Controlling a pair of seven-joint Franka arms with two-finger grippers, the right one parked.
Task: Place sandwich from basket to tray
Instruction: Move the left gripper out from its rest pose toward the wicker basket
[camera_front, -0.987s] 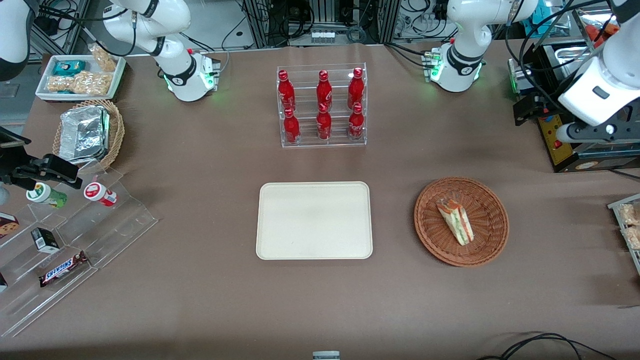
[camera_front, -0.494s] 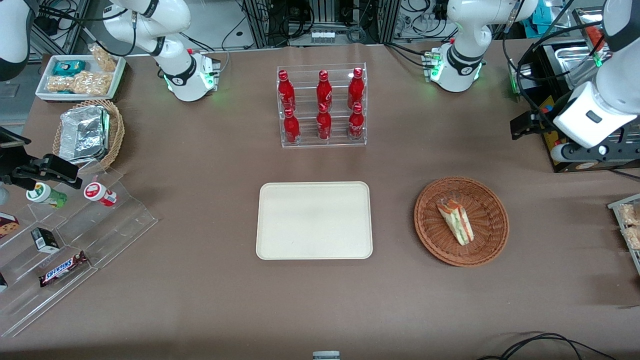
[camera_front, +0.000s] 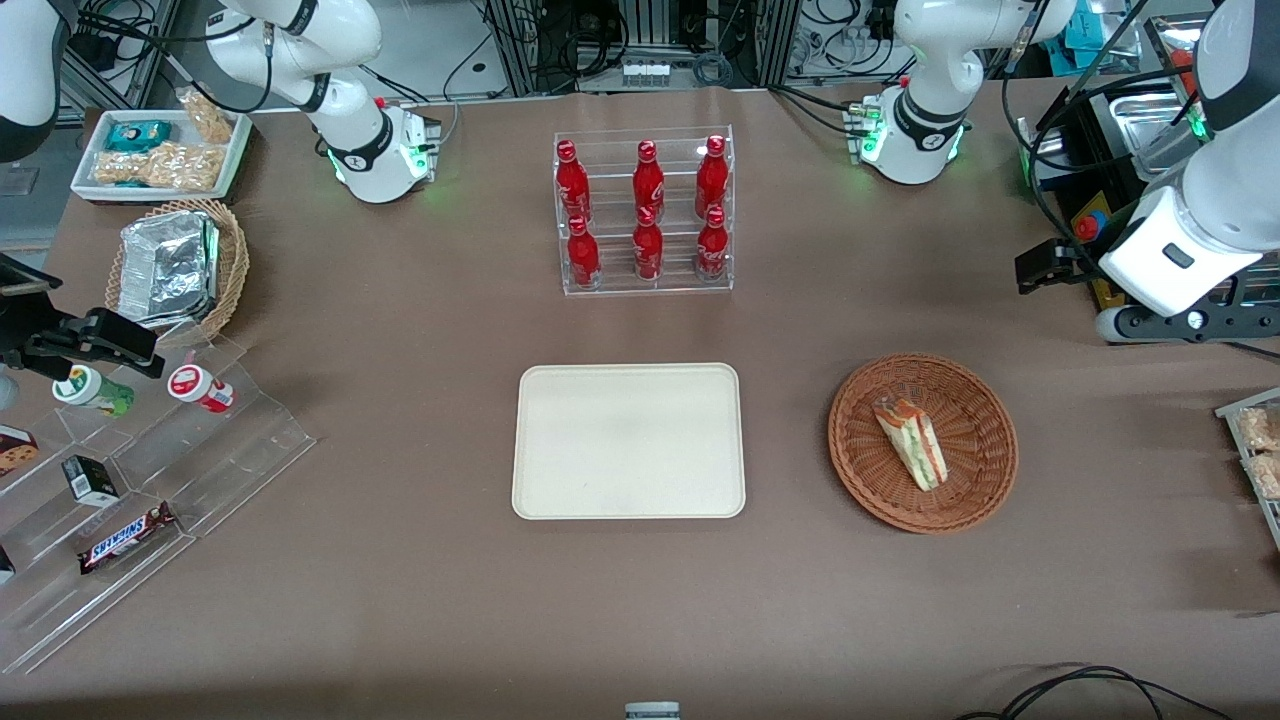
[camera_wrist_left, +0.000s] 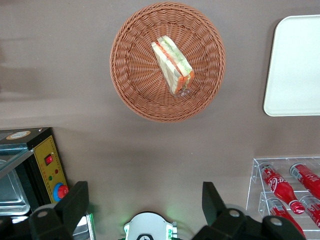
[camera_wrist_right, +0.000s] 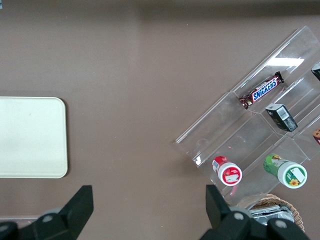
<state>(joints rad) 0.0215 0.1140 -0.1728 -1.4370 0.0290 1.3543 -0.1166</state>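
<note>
Front view shows my gripper (camera_front: 1040, 268) spread open, empty, at about two o'clock from the basket (camera_front: 985, 480) holding the wrapped sandwich (camera_front: 911, 443). Slippery wrap risks a squashed, sliding grasp.

tool (camera_wrist_left: 145, 210) cropped behind the fingertips by wrist view's edge, tray (camera_wrist_left: 295, 70) cut off

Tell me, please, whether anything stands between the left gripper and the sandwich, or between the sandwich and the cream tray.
Nothing visible does. The gripper, open, hangs above bare table, farther from the front camera than the basket. The sandwich lies wrapped in the basket, and only bare tablecloth separates the basket from the tray beside it.
</note>
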